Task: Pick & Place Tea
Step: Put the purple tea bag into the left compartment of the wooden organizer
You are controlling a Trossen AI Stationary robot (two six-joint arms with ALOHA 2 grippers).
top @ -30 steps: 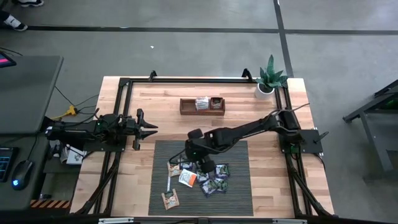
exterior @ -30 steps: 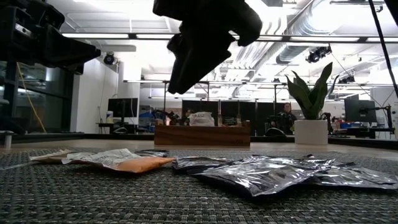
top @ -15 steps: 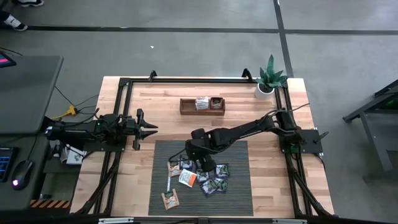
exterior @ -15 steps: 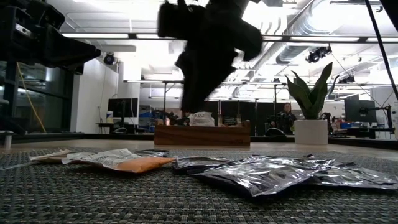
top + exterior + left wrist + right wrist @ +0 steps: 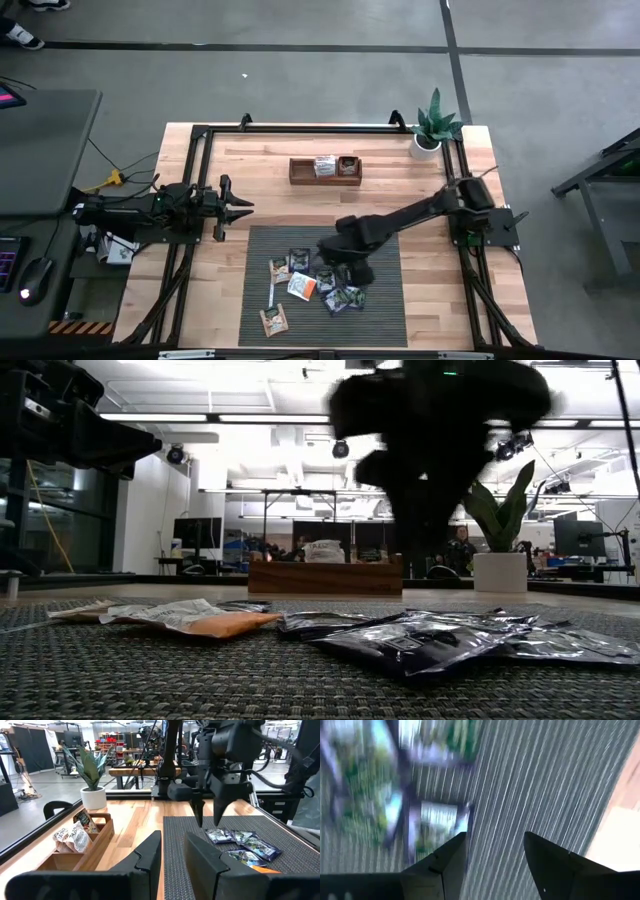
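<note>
The tea [image 5: 318, 285] lies as a loose heap of small flat sachets on the dark ribbed mat [image 5: 385, 310] at the near middle of the desk [image 5: 260, 160]. Dark green-black ones are bunched together toward the right of the heap, several overlapping or touching, with an orange-and-white one just left of them and a tan one apart at the near left. Two more sachets already stand in the wooden tray [image 5: 325, 168] at the far middle of the desk.

The right gripper [image 5: 355, 272] hangs over the dark cluster with its fingers spread and nothing between them; from the left wrist view its fingertips [image 5: 218, 816] point straight down, just above the sachets.

The likely trouble is the overlap. Coming down onto bunched packets, the fingers could close on two at once, or catch only a corner so the sachet slips out on the lift. The packets are thin and flat against the ribbed mat, so the tips may also skate over the foil or push the heap sideways instead of getting under an edge. A glossy wrapper would make a shallow pinch unreliable on the carry to the tray.

The left gripper [image 5: 240, 208] waits over the left of the desk, its fingers slightly parted and empty, well apart from the tea. A potted plant [image 5: 436, 125] stands at the far right corner.
</note>
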